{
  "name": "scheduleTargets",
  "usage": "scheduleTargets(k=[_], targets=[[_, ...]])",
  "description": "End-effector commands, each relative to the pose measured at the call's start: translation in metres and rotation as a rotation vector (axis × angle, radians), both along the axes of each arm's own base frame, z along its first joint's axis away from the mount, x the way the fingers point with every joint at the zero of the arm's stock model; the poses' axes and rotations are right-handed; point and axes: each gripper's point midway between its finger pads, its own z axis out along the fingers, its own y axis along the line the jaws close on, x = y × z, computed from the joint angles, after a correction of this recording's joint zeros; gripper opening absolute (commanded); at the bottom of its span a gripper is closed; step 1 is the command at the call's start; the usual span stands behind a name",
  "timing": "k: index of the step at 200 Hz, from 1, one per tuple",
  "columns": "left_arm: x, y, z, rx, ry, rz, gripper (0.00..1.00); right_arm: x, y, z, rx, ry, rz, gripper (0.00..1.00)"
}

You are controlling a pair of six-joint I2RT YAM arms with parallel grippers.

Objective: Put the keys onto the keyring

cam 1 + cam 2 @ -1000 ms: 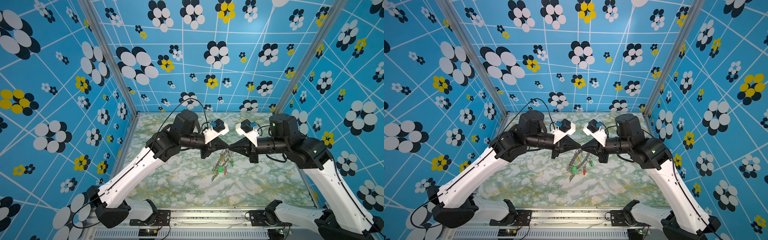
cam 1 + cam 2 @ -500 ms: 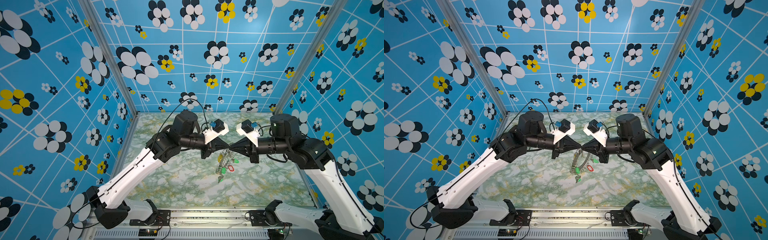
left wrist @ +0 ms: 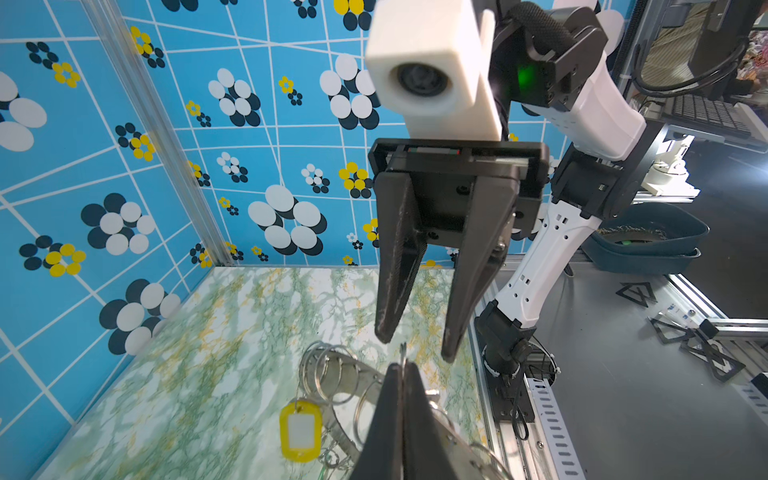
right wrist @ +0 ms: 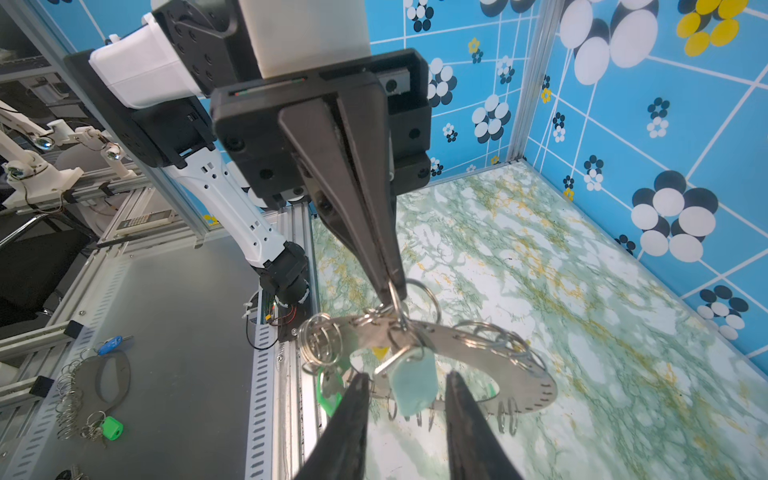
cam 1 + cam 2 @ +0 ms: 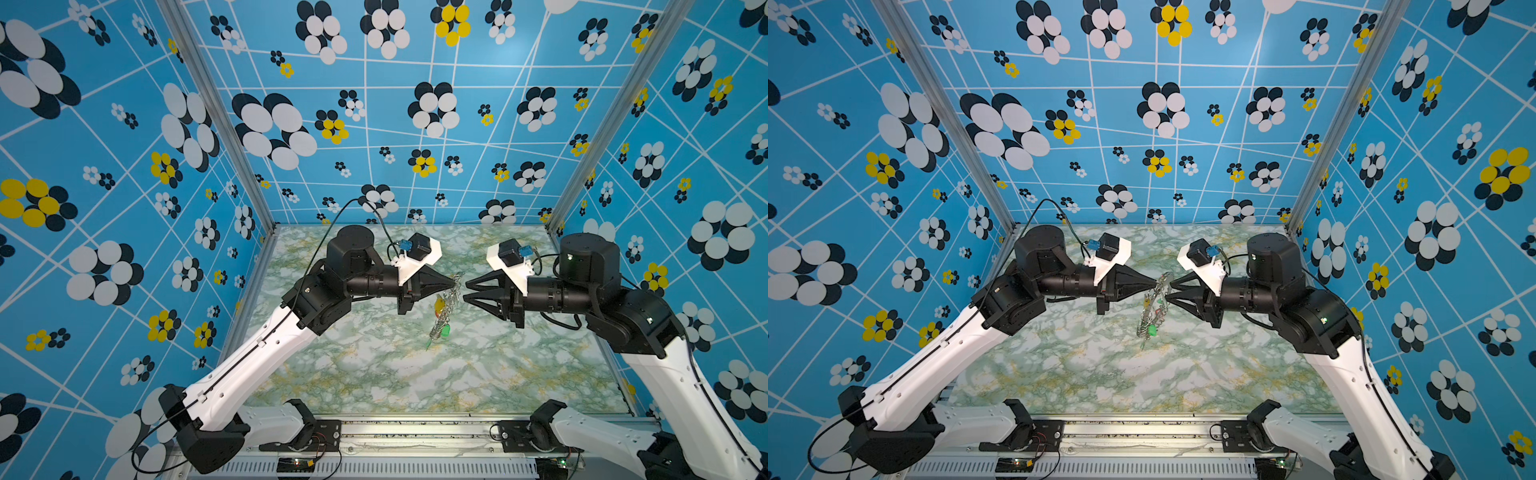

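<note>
Keyring (image 4: 469, 338) aloft above table (image 5: 374, 374), hung from tight left pincer (image 5: 454, 284); right pincer (image 5: 466, 290) agape beside.

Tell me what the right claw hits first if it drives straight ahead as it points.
Probably the pale mint plastic key tag, dead ahead of the open right claw; just behind hangs the flat grey metal keyring, held by the shut left claw. Depth is uncertain.
</note>
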Motion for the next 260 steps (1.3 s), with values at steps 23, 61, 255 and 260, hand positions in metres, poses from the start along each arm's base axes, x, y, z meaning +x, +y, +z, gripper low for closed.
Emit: scheduleTargets(k=[23,61,255,260], targets=[[-0.014,0.006,0.037,-0.128,-0.066,-0.061,0.0,0.005,0.004,0.011,0.063,-0.012,0.014,0.31],[-0.013,0.004,0.042,-0.16,-0.072,-0.07,0.0,0.002,0.008,0.013,0.097,0.01,0.045,0.25],[-0.013,0.003,0.05,-0.219,-0.082,-0.085,0.0,-0.004,0.016,0.025,0.222,0.061,0.135,0.13],[-0.013,0.003,0.051,-0.222,-0.083,-0.085,0.0,-0.005,0.017,0.027,0.233,0.064,0.142,0.1]])
